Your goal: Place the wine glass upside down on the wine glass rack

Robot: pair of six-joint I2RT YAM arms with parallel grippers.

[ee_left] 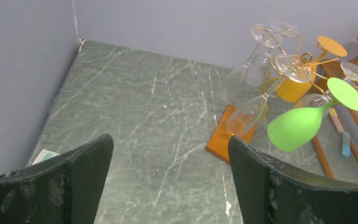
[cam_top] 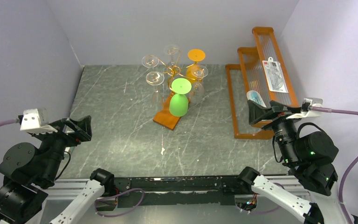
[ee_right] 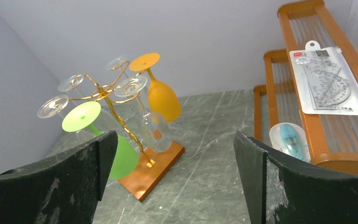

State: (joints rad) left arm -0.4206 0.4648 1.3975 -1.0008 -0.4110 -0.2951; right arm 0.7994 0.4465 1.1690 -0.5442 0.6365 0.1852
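The table [cam_top: 121,130] has a dark grey-green top veined with white like marble. Pale grey-lilac walls [cam_top: 168,28] close it in on the left, far and right sides.

The wine glass rack [cam_top: 167,120] stands near the middle of the far edge. The long axis of its wooden base runs on a slant from near-left to far-right, and the gold scroll arms spread from the post above it.

The green wine glass [cam_top: 179,103] hangs on the near side of the rack. Its flat foot is uppermost and caught in a scroll arm, and its bowl opens downward just above the near end of the base. Its long axis runs close to vertical. An orange glass [cam_top: 196,55] hangs the same way on the far side, with clear glasses [cam_top: 154,78] on the other arms.

An orange stepped shelf [cam_top: 233,107] fills the far-right corner. It carries a packet of rulers [cam_top: 275,74] and a small clear case with something blue inside [cam_top: 255,98].

The left gripper [cam_top: 79,129] sits by the near-left corner with its fingers spread wide and nothing between them. The right gripper [cam_top: 260,113] is toward the right edge, just in front of the shelf, fingers likewise parted and empty. Both are well apart from the rack.
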